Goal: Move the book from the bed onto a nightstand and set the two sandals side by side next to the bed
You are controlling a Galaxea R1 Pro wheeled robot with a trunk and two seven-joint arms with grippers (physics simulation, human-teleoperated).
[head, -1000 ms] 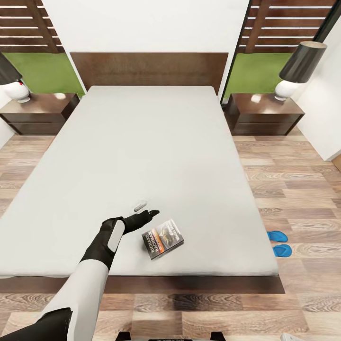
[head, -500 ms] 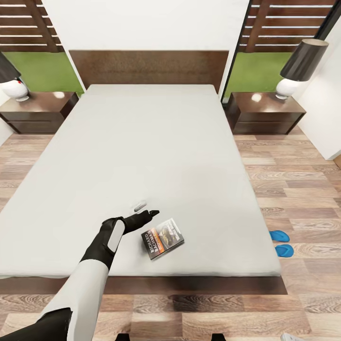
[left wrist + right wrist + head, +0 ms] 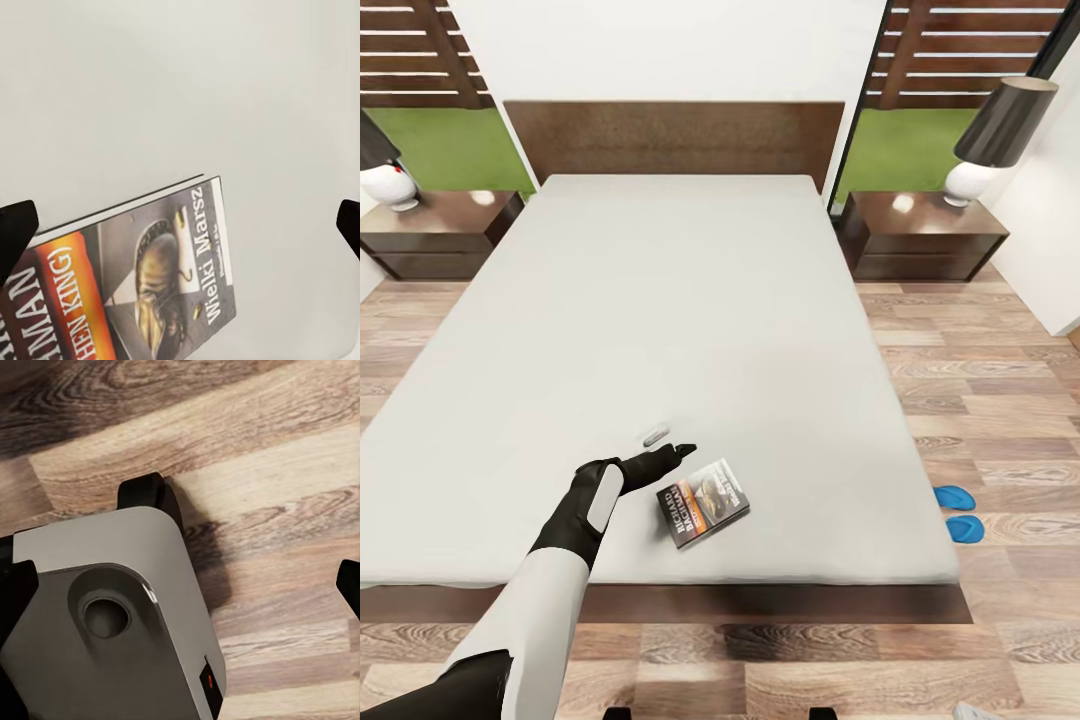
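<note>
Head overlooks bed (image 3: 660,300); left wrist nears book (image 3: 142,285).

Bright, fairly even light fills the head view; glare spots shine on both nightstand tops (image 3: 925,215). Edges bow slightly. Wrist views are soft, mildly blurred.

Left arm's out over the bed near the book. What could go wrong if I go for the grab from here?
1. The book lies flat on the mattress, so the left gripper may shove it rather than get under it.
2. It sits near the foot edge; a push could slide it off.
3. The small pale object beside the gripper might get knocked.
</note>
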